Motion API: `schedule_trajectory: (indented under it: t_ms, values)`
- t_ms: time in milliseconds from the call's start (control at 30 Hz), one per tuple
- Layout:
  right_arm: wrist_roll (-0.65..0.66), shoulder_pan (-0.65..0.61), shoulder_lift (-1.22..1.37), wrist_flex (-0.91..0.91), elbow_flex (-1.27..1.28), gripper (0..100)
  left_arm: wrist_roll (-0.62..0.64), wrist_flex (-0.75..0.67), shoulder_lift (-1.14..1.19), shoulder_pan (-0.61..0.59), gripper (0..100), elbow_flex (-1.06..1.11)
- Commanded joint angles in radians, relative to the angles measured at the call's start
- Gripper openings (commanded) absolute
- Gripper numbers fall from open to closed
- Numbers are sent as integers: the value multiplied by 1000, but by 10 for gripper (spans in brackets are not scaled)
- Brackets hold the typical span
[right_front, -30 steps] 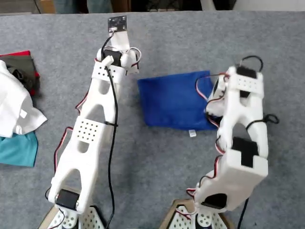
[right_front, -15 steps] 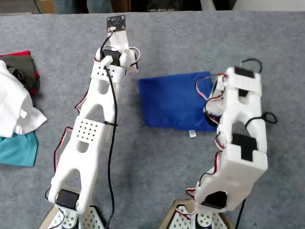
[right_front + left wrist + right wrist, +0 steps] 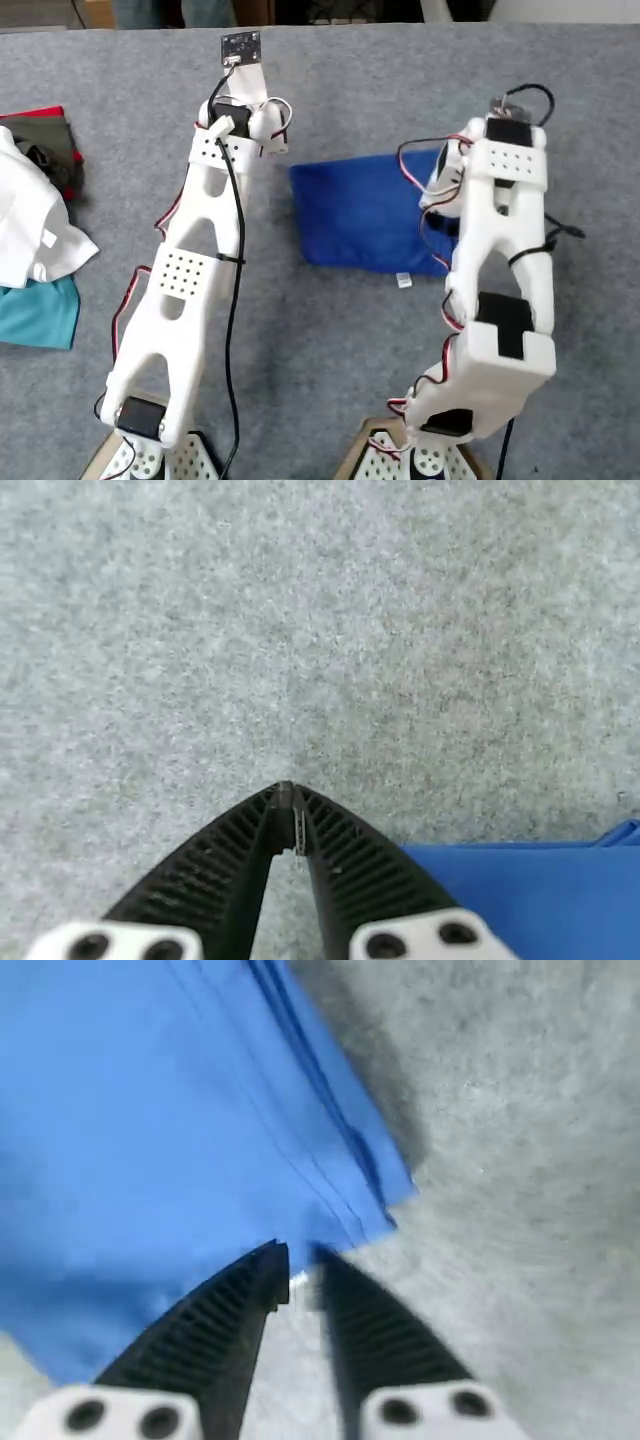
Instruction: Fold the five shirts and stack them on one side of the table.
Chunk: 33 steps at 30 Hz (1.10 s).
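Stretching away from its base over the last second, my right arm [image 3: 500, 250] now has its wrist farther up the right-hand edge of the blue shirt [image 3: 365, 210]; the shirt itself has not moved and lies as a folded rectangle mid-table on the grey table [image 3: 360, 90], between the two arms; small white tag [image 3: 403, 280] at its near edge.

Right gripper [image 3: 298, 1260] hangs over the shirt's layered edge where blue meets grey; jaws narrow, a slim gap at the tips, nothing pinched that I can make out.

Left arm [image 3: 190, 270] has barely shifted, just a touch farther out; left gripper [image 3: 288, 815] is closed tip to tip and empty, over bare table just beside the shirt's left corner.

Other garments sit at the table's left edge, well apart from the blue one: rumpled white shirt [image 3: 30, 225] over a teal shirt [image 3: 40, 310], red and olive cloth [image 3: 45, 130] behind.

My read: the right arm is repositioning along that edge, probably for a fresh pinch or a tidy-up; blue shirt looks folded but not yet stacked, and the left pile looks unfolded, so the task is early.
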Motion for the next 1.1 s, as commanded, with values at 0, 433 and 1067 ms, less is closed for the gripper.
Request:
schedule_trajectory:
  t_ms: [0, 433, 1067]
  values:
    - [-107, -18, 22, -78, 35, 265, 8, -20, -31, -16, 33, -22]
    - [-127, -77, 277, -207, 12, 367, 8, -34, -28, -24, 33, -22]
    - [-117, -48, 400, -64, -269, 17, 8, -34, -28, -27, 33, -22]
